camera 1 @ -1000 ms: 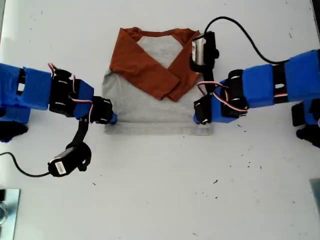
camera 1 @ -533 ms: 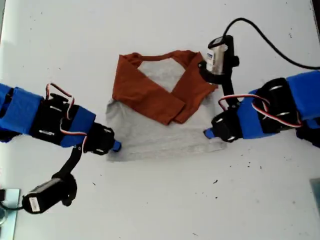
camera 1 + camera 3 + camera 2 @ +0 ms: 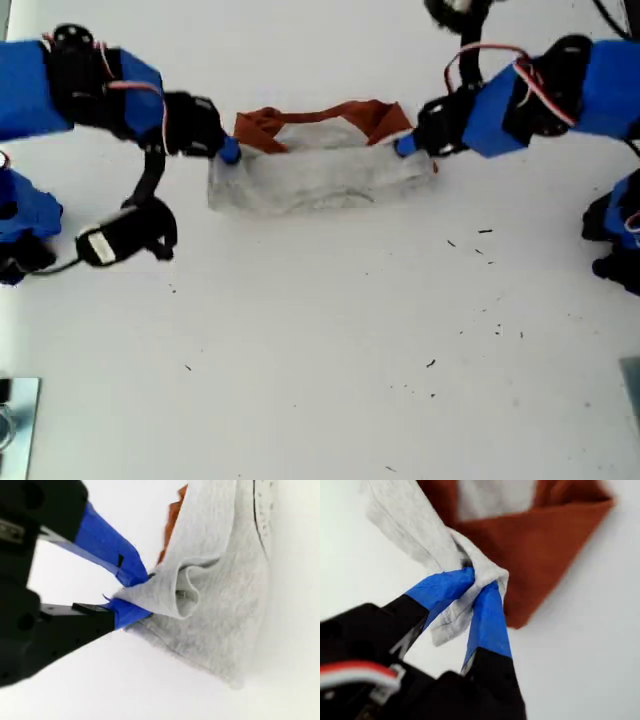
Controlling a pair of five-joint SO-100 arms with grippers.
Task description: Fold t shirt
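The t shirt [image 3: 320, 170] lies at the upper middle of the exterior view, its grey lower half doubled up over the body. Rust-orange shoulders [image 3: 345, 113] show behind the grey. In the exterior view, one arm's gripper [image 3: 228, 152] pinches the hem corner at the view's left. The other arm's gripper [image 3: 405, 146] pinches the corner at the view's right. The wrist views do not show which arm is which. My first gripper [image 3: 477, 582] is shut on a bunched grey corner [image 3: 485, 575]. My second gripper [image 3: 137, 597] is shut on a folded grey corner [image 3: 180, 597].
A wrist camera [image 3: 125, 235] hangs below the arm at the exterior view's left. A metal object [image 3: 12, 420] sits at that view's bottom left corner. Small dark specks [image 3: 485, 232] dot the white table [image 3: 320, 350].
Both grippers lifted the shirt's bottom hem and carried it up the exterior view toward the collar. The grey lower half now covers the folded sleeves.
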